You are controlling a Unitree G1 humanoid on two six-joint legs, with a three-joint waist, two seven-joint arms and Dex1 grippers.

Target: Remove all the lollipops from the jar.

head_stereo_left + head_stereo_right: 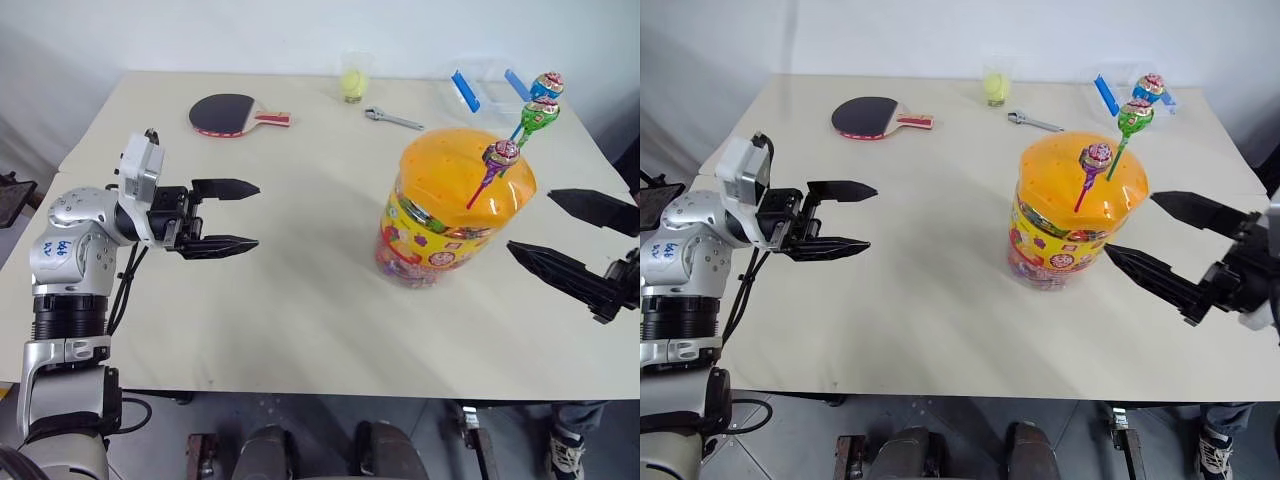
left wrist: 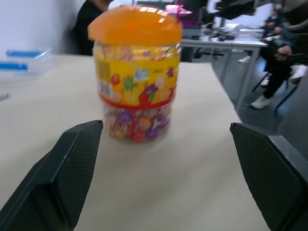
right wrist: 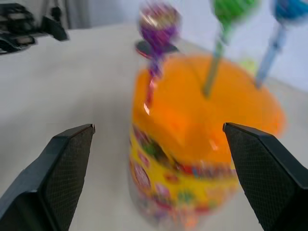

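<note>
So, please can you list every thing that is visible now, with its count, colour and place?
jar: one, clear with orange lid and yellow label, right part of the table.
lollipops: three, purple, green, blue, sticks standing in the jar lid.
paddle: one, black and red, far left of the table.
cup: one, clear, holding a yellow-green ball, far edge.
wrench: one, metal, near the cup.
box: one, clear with blue clips, far right.
table: one, beige.
left pincer: open, left of the jar.
right pincer: open, right of the jar.

an office or lab, it seems: a plain cream table against white walls, with blurred desks and seated people beyond.
</note>
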